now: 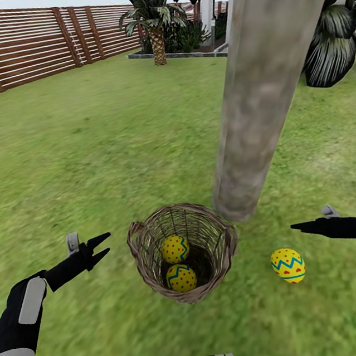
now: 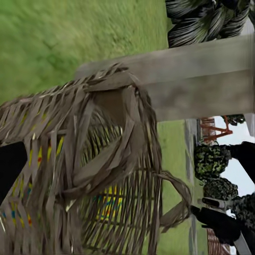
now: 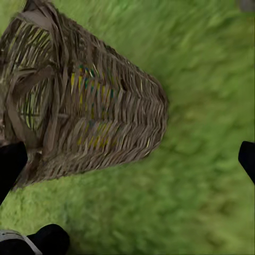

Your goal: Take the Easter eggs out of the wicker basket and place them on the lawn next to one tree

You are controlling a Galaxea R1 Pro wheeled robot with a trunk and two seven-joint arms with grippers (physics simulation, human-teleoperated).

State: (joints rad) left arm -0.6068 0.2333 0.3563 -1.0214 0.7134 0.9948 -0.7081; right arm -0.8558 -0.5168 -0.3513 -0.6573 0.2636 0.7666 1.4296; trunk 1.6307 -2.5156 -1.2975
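Left fingers (image 1: 104, 247) and right fingers (image 1: 298, 228) parted, empty, two eggs (image 1: 175, 249) in wicker basket (image 1: 147, 272), no readable writing

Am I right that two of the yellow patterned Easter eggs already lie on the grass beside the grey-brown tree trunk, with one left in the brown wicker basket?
Not quite: the head view shows one yellow patterned egg on the grass near the grey-brown trunk, and two eggs left in the brown wicker basket.
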